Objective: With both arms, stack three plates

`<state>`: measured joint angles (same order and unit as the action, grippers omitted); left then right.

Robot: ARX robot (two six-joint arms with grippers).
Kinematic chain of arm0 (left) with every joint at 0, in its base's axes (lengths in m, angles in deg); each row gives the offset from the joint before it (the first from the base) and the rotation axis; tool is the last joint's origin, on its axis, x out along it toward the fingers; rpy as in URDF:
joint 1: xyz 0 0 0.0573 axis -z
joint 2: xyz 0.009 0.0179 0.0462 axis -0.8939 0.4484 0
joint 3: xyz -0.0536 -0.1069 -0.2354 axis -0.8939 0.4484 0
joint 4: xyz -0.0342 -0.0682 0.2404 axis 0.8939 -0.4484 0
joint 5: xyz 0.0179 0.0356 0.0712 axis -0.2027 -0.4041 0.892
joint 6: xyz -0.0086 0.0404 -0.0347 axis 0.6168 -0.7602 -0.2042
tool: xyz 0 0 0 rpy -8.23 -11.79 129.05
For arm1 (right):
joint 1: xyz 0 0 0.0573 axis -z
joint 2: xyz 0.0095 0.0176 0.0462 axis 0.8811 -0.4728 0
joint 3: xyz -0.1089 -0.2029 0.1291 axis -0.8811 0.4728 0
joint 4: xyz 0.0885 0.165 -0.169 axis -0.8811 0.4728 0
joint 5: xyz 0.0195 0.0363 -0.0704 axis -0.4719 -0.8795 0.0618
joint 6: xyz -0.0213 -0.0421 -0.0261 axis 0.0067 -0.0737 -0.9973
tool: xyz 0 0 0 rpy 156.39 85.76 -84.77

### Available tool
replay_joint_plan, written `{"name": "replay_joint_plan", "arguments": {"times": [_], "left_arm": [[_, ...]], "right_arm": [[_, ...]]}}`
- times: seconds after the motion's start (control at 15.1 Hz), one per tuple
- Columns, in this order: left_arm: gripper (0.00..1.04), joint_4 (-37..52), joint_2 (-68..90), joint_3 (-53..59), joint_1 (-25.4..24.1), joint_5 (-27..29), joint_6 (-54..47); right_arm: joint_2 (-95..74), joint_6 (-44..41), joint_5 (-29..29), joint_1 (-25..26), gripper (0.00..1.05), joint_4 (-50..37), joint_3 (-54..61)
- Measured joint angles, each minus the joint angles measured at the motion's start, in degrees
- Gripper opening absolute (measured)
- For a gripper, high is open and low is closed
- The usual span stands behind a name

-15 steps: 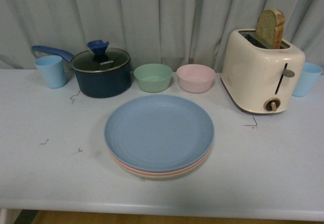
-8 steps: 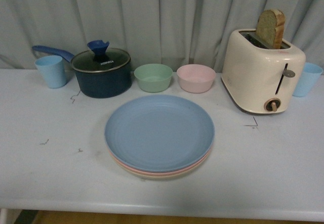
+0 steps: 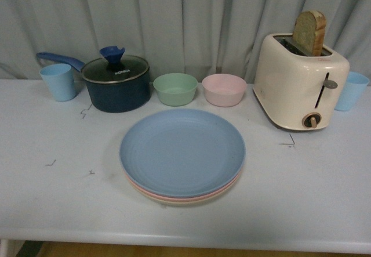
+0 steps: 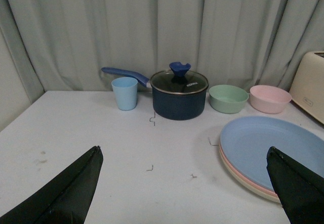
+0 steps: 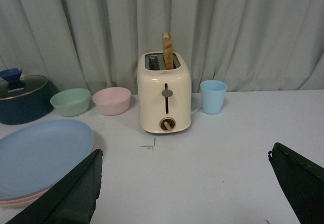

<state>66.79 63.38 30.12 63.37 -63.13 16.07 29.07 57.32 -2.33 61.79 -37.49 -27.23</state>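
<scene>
The three plates sit stacked mid-bench: the blue plate (image 3: 182, 151) on top, the pink plate (image 3: 174, 197) under it, the cream plate (image 3: 191, 202) at the base. Behind them stand a green bowl (image 3: 175, 89), a pink bowl (image 3: 224, 89), a lidded pot (image 3: 116, 83) and a toaster (image 3: 300, 80). The left end effector (image 4: 185, 193) is spread wide and empty, the right end effector (image 5: 187, 193) likewise, both clear of the stack

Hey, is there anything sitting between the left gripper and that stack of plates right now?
Nothing visible. In the left wrist view the open left gripper faces bare table, with the plates, blue on top, off to one side. The pot and bowls stand further back.
</scene>
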Motion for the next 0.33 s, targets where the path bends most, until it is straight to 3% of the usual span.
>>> {"name": "replay_joint_plan", "arguments": {"times": [0.33], "left_arm": [[0.98, 0.0, 0.0, 0.0, 0.0, 0.0, 0.0]], "right_arm": [[0.0, 0.0, 0.0, 0.0, 0.98, 0.0, 0.0]]}}
